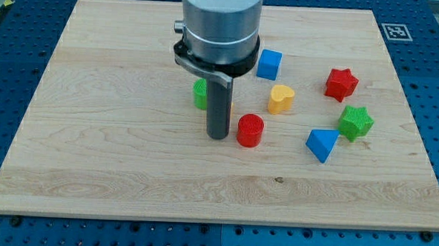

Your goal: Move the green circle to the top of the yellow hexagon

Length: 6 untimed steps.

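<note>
The green circle [199, 95] sits left of the tabletop's middle, partly hidden behind my rod, so only about half of it shows at the rod's left edge and its round shape is hard to confirm. The yellow hexagon cannot be made out; a trace of orange-yellow shows at the rod's right edge, but I cannot tell what it is. My tip [217, 136] rests on the tabletop [92, 147] just near of the green circle and just left of the red cylinder [250, 130], seemingly apart from it by a narrow gap. This arm has no jaws, only the straight rod, so there is nothing apart or together to tell.

Right of the rod and a little farther back lies the yellow heart [281, 99]. Beyond it, farther still, is the blue cube [269, 64]. Toward the right side stands the red star [341, 84], with the green star [355, 122] nearer than it. Just left of the green star, almost touching it, lies the blue triangle [322, 144].
</note>
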Tool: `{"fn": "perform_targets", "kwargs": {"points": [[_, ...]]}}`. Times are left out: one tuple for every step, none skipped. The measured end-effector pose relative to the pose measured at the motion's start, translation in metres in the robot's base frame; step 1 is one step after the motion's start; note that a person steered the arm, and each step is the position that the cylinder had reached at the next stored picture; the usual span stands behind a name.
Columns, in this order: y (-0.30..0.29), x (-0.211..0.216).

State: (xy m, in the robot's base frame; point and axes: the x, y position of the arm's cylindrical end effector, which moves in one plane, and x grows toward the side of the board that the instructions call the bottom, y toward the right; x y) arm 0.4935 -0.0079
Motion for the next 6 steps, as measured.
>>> {"fn": "perform_targets", "kwargs": {"points": [[0.000, -0.014], [-0.011, -0.018], [-0.042, -0.019], [-0.055, -0.027], [-0.055, -0.040], [-0.046, -0.050]]}}
